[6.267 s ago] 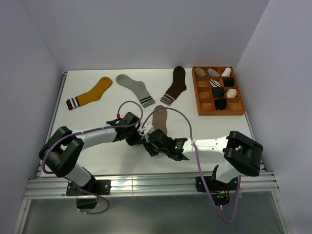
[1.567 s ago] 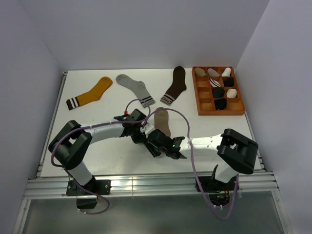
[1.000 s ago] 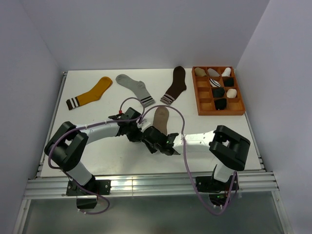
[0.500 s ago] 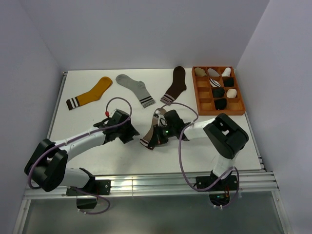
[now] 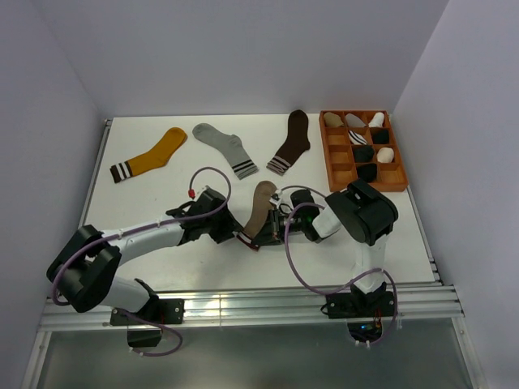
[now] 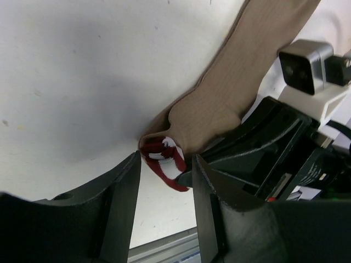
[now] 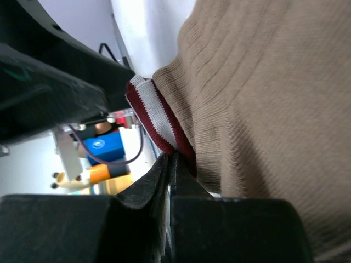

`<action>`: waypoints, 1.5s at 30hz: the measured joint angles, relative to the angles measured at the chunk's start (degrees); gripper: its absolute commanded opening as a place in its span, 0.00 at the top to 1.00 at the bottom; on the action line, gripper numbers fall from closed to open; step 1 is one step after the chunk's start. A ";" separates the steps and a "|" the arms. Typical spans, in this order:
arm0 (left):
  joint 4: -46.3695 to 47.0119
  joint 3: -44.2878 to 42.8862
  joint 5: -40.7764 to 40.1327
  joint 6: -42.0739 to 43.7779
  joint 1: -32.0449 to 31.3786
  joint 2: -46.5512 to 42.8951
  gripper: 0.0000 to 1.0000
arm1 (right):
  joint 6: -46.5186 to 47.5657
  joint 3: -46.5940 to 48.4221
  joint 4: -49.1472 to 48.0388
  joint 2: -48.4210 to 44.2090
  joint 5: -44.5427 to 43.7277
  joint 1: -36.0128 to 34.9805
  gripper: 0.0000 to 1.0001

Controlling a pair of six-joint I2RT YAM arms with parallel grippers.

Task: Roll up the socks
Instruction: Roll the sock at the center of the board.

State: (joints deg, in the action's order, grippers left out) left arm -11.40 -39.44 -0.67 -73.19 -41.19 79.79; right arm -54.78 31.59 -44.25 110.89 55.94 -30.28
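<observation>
Taupe sock (image 5: 258, 212) sits mid-worktop (image 5: 146, 203). Its long axis runs far to near, with the toe away from the bases and the maroon-and-white cuff (image 6: 163, 159) at the near end. The right end effector (image 7: 171, 164) comes in from the right and is clamped on the sock at the cuff. The left end effector (image 5: 229, 232) is just left of the cuff, fingers apart, with the cuff in the gap at the tips. I can't see it gripping. Both arms are about equally near, so I reckon the roll starts from the cuff end.
</observation>
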 measured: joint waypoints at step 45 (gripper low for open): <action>3.04 -4.68 0.90 0.74 -2.73 11.98 1.00 | 6.23 0.94 11.78 -5.46 -3.61 2.54 0.63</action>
State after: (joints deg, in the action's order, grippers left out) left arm -8.36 -44.12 0.23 -72.44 -43.92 91.77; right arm -48.56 32.53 -32.47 105.43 52.34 -27.75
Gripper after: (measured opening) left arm 0.155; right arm 0.297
